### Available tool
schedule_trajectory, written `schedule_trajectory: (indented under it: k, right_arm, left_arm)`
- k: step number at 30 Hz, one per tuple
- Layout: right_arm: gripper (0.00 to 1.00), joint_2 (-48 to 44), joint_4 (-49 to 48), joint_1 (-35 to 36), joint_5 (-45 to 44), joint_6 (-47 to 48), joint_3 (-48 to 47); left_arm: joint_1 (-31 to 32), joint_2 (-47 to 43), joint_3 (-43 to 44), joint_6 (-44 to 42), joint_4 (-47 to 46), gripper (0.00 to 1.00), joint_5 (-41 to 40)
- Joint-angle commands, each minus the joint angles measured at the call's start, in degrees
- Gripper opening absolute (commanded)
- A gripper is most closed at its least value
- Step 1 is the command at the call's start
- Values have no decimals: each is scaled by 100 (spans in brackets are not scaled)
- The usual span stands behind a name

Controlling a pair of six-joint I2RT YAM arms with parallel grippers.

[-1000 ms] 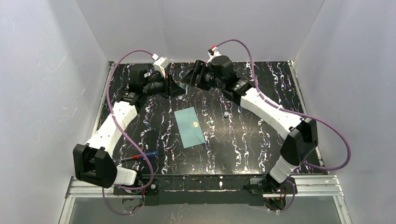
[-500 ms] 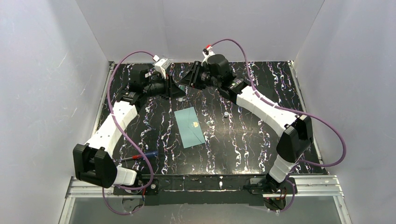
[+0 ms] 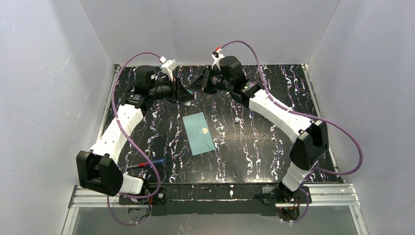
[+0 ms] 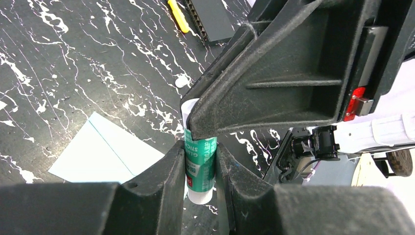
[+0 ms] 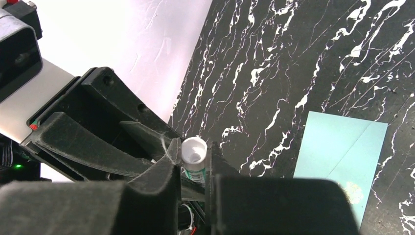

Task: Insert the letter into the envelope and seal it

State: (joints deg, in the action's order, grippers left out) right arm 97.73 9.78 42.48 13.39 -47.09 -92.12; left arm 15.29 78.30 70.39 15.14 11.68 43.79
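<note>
Left wrist view shows the left gripper (image 4: 199,147) clenched on the green body of a glue stick (image 4: 200,164) at the lower middle of the frame. The right gripper (image 5: 192,147) reaches in from the upper right and covers the stick's far end. From the right wrist view, its fingers press on both sides of the stick's white end (image 5: 194,151), so both claws look clamped on the same stick.

The envelope (image 3: 199,133) lies flat at the centre of the top view on the black marbled table (image 3: 274,142), well apart from the grippers, with its gold seal (image 3: 204,130) facing up. The letter appears in no view, and I cannot tell whether it is already inside.

This is probably twisting up the glue. The left grip should hold firm while the right twists straight around the stick's axis, because a sideways tug could lever the stick out.
</note>
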Motion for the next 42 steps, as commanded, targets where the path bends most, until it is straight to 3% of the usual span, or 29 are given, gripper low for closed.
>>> schedule_trajectory:
  k: [1,6,10,14,18,19,20,22,23,25,27,30,33,36,40,42]
  right_arm:
    - [3,-350,-309,30,92,-23,-14]
    - [1,-577,-1407,-161,856,84,503]
    - [1,-1045,-3519,-455,2285,291,1492]
    - [1,-1312,-5380,-698,3609,-189,2046]
    - [1,-1090,-5712,-698,4531,-631,1705]
    - [1,-1073,-5658,-697,4477,-680,1701]
    - [13,-1083,-5316,-697,4250,-571,1682]
    - [51,-1158,-4052,-667,3272,32,1528]
    - [62,-1204,-3309,-601,2615,316,1421]
    - [68,-1182,-2015,-419,1293,609,1048]
    - [70,-1029,-1194,-321,506,470,740]
    - [71,-994,-991,-127,-289,257,704]
    - [67,-796,-604,35,-471,372,384]
    - [56,-564,-587,72,-181,348,102]
    - [30,-542,-618,97,-196,315,48]
    - [28,-541,-613,102,-181,323,26]
  left_arm:
    - [-9,-59,193,-101,80,0,68]
    - [-8,-157,143,-162,56,0,526]
    - [-28,-188,140,57,-290,0,1603]
    - [-26,-169,-45,1017,-1716,0,2910]
    - [-19,-288,33,953,-1845,0,3197]
    - [-20,-300,62,960,-1853,0,3160]
    - [-19,-297,87,995,-1854,0,3086]
    - [-20,-294,107,1017,-1854,0,2784]
    - [-17,-304,81,979,-1832,0,2550]
    - [-18,-332,143,524,-1358,0,1957]
    - [-19,-321,271,49,-719,0,1481]
    - [-1,-415,272,-354,-483,0,863]
    - [2,-433,355,-674,-209,0,540]
    - [4,-412,389,-744,-57,0,456]
    - [0,-427,388,-752,69,0,347]
    - [0,-445,372,-734,95,0,310]
